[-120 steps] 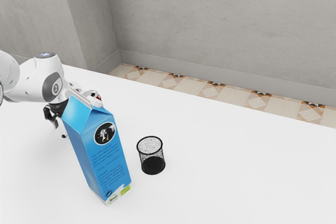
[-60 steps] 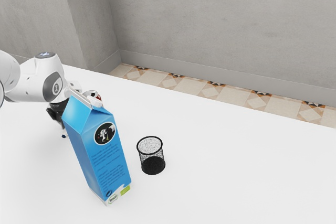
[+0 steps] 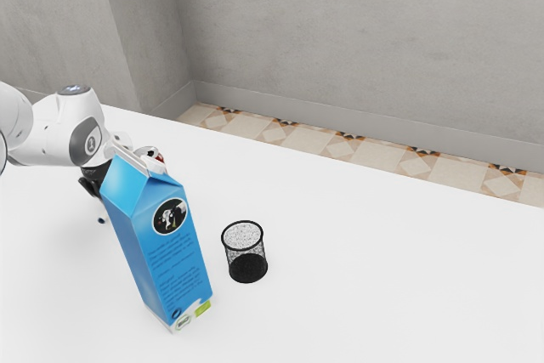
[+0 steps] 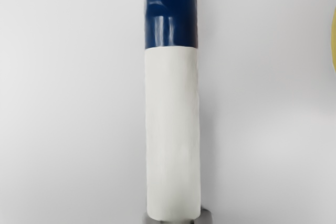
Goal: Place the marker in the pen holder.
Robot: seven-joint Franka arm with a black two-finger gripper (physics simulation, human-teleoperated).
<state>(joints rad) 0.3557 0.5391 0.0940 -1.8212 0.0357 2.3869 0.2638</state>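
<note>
The marker [image 4: 173, 129] has a white barrel and a glossy dark blue end. In the wrist view its long axis runs straight, the blue end pointing away from the grey part at the base of the barrel. In the exterior view the blue end shows low beneath the gripper [image 3: 89, 186], just beyond the carton [image 3: 161, 248] on the exterior view's left; much of the rest is hidden, and I cannot tell whether the marker lies level or tilts. It is outside the pen holder [image 3: 246, 268], well apart from it. The carton covers part of the gripper, and I cannot tell whether its jaws are released, clenched or grasping the marker.

The carton stands upright on the near side, tall and blue with a gabled top. Its face bears a dark round emblem with a pale figure, lines of small print I cannot read, and a green label by the white lower edge. Just behind its top is a can [image 3: 151, 152] with a patch of red, partly hidden. The black mesh pen holder stands upright to the carton's right, near it but not touching, its mouth facing up.

In the wrist view, a curved yellow edge [image 4: 334, 40] lies to one side of the marker; I cannot tell what it belongs to. Past the far edge of the white table [image 3: 382, 295] are patterned floor tiles [image 3: 306, 136] and a grey wall [image 3: 357, 31].
</note>
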